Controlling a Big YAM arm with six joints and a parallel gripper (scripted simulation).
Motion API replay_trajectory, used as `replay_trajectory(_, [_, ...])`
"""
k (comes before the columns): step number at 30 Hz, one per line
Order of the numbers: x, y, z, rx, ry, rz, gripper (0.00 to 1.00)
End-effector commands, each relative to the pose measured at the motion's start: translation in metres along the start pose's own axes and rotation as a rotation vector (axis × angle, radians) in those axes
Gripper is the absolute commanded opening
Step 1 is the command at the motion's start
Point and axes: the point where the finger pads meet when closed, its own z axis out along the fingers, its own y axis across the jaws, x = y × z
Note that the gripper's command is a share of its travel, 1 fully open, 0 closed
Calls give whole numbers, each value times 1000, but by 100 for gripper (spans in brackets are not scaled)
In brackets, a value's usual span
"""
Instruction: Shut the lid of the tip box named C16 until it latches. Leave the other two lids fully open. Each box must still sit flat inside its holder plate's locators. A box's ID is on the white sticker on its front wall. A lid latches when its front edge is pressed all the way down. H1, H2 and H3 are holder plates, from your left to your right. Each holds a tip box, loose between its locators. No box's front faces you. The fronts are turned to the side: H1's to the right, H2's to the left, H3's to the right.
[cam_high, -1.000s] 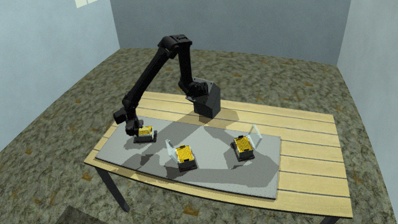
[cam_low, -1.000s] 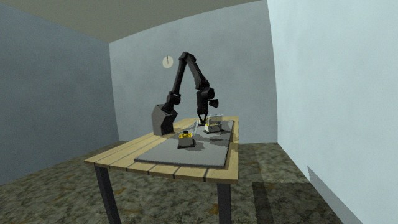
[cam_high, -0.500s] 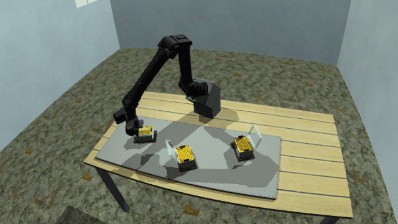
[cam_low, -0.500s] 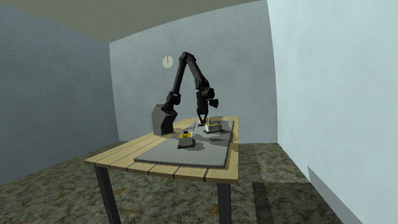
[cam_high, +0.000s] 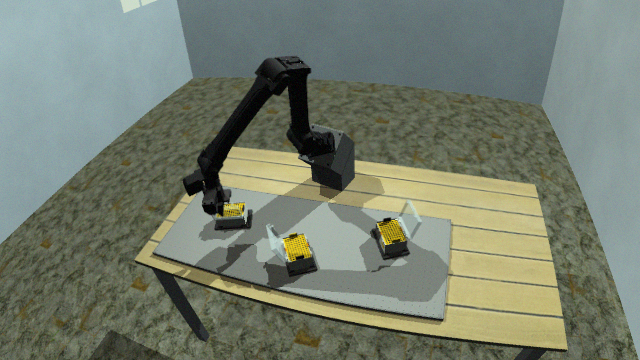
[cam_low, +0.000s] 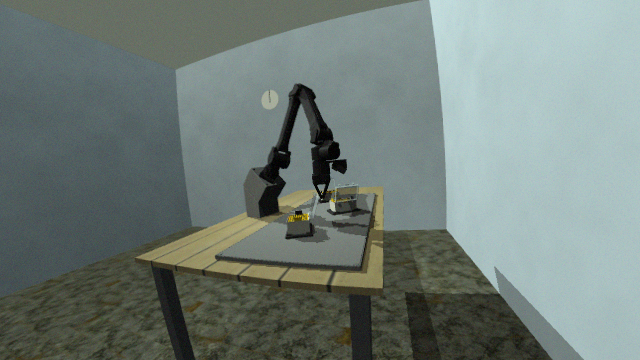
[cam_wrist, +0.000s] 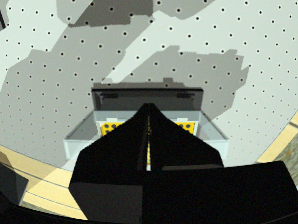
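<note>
The black gripper (cam_high: 216, 209), fingers pressed together on nothing, rests at the leftmost tip box (cam_high: 233, 216), its yellow tip grid under a clear lid. To its right stand two more boxes (cam_high: 298, 254) (cam_high: 391, 238), lids upright. No sticker is readable. A perforated grey mat (cam_high: 345, 280) covers the plank table (cam_high: 500, 300).

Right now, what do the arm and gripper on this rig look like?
A slim, all-black jointed arm rises from a dark grey wedge-shaped pedestal. The gripper is black too, its fingers tapering to a point. No cables, markings or labels are visible.
</note>
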Motion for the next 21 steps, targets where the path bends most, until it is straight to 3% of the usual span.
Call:
replay_trajectory(1, [5,-4,-10,33,-12,-18,0])
replay_trajectory(21, [29,-4,-13,31,-9,-18,0])
